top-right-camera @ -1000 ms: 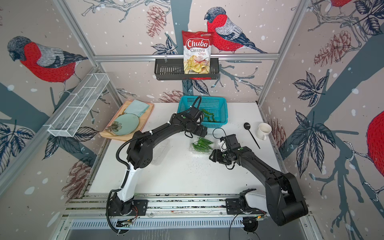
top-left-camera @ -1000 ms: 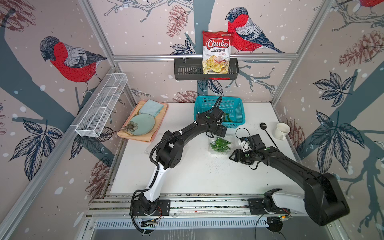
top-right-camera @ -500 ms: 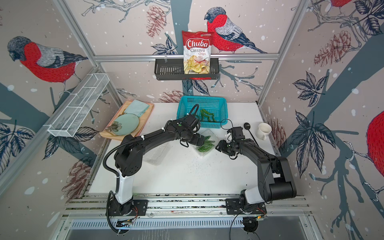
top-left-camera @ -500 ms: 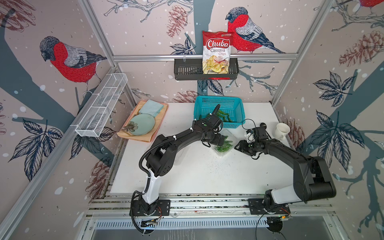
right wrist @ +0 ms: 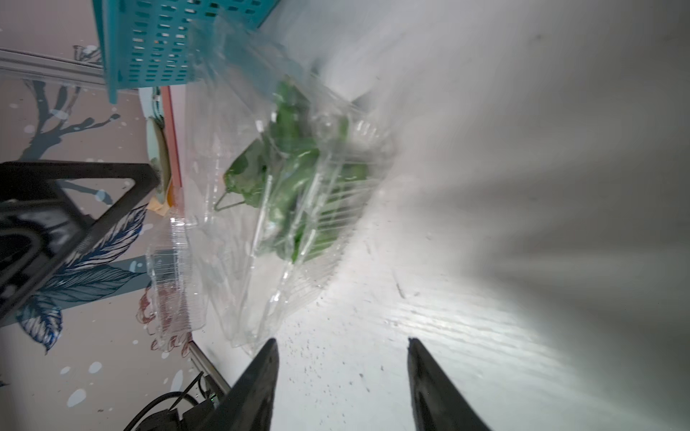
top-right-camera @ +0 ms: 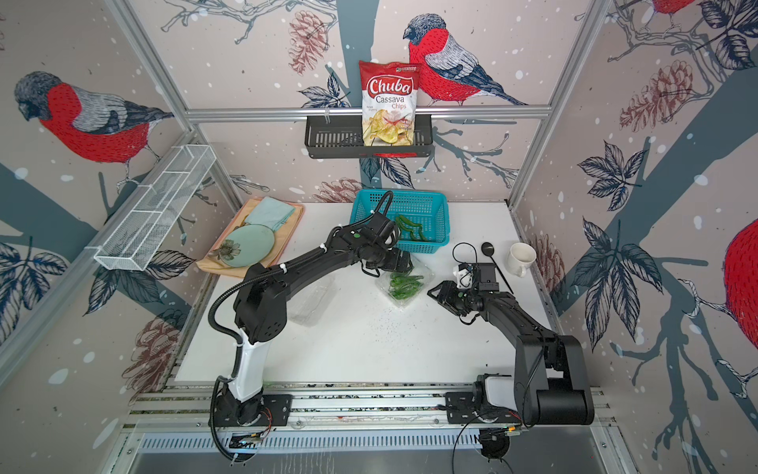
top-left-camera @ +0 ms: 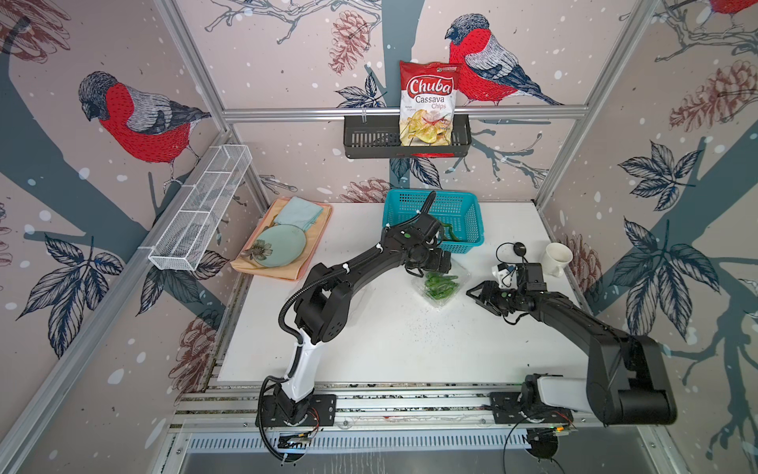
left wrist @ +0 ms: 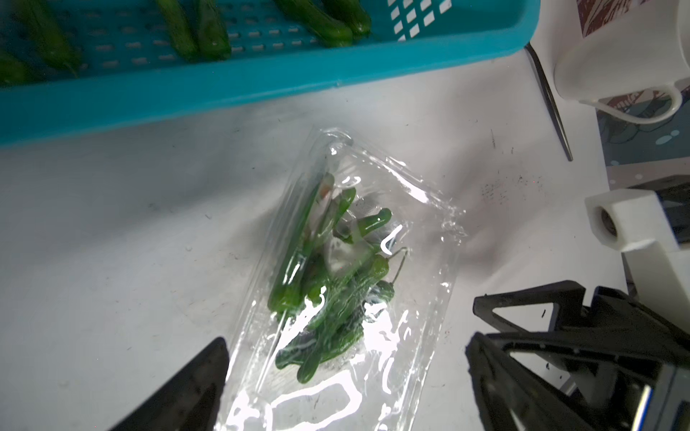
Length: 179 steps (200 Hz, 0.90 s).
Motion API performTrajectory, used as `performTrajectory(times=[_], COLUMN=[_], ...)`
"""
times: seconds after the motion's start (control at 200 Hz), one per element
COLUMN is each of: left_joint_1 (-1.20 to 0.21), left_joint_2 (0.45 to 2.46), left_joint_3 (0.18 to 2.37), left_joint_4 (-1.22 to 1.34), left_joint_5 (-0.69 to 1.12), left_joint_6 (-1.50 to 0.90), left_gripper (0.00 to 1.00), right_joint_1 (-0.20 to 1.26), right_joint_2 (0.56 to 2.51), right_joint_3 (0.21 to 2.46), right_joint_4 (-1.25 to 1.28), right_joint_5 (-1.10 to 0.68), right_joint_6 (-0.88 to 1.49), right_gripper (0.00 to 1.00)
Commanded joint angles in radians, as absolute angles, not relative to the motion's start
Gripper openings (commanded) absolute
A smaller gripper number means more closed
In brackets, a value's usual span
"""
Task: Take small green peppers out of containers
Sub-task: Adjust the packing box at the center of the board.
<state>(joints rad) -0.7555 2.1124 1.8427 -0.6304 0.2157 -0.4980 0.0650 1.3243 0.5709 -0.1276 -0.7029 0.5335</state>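
A clear clamshell container [top-left-camera: 441, 285] [top-right-camera: 404, 287] lies on the white table, holding several small green peppers [left wrist: 328, 283] [right wrist: 287, 179]. My left gripper [top-left-camera: 430, 262] [left wrist: 347, 347] hovers open over its far end, fingers wide on either side, not touching it. My right gripper [top-left-camera: 471, 292] [right wrist: 342, 341] stands open just right of the container, only bare table between its fingers. A second clear container [top-right-camera: 313, 301] [right wrist: 175, 283] lies left of the first, apparently empty. More peppers [top-right-camera: 410, 227] [left wrist: 201, 33] lie in the turquoise basket [top-left-camera: 432, 201].
A white mug [top-left-camera: 555, 258] and a black spoon [top-left-camera: 519, 248] sit at the right. At the back left, a tray holds a green plate [top-left-camera: 281, 246] and a cloth. A black rack [top-left-camera: 369, 141] with a chips bag hangs on the back wall.
My left gripper has barely moved and is still above the container's far end. The right arm has shifted and its gripper now sits right of the container, jaws slightly narrower.
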Motion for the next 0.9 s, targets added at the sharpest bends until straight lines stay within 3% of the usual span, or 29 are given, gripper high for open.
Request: performTrajectory(times=[0.0, 0.49, 0.891], left_joint_1=[-0.742, -0.738, -0.738], left_joint_2=[2.135, 2.153, 2.166], left_joint_3=[1.866, 1.848, 1.848], left_joint_4=[-0.604, -0.582, -0.579], left_joint_5=[0.302, 0.373, 0.390], left_joint_6=[-0.526, -0.527, -0.529], left_gripper=[0.96, 0.96, 0.96], right_joint_1=[0.067, 0.071, 0.054], right_joint_2=[1.347, 1.467, 1.487], right_joint_3=[0.566, 0.598, 0.580], right_joint_4=[-0.005, 0.053, 0.079], right_joint_5=[-0.758, -0.755, -0.755], right_joint_6=[0.618, 0.621, 0.618], right_gripper=[0.54, 0.38, 0.33])
